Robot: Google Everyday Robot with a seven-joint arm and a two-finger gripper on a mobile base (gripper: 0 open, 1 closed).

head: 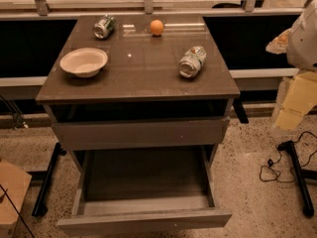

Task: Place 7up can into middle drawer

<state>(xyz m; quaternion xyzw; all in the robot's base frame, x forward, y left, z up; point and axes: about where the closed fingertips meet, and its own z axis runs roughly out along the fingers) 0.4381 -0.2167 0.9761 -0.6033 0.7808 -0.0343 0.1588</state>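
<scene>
7up can (192,61): lay on its side, right part of surface (138,81)
Middle drawer (143,222): stood open below surface
Gripper (297,100): right of surface, apart; open

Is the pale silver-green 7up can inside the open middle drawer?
No: the 7up can lies on the brown cabinet top, with the hand at the right edge.

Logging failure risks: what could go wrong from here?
The pale silver-and-green 7up can lies on its side near the brown cabinet top's right edge, so it may roll off. A darker green can lying at back left could be grabbed instead. The gripper sits far right, away from both.
</scene>
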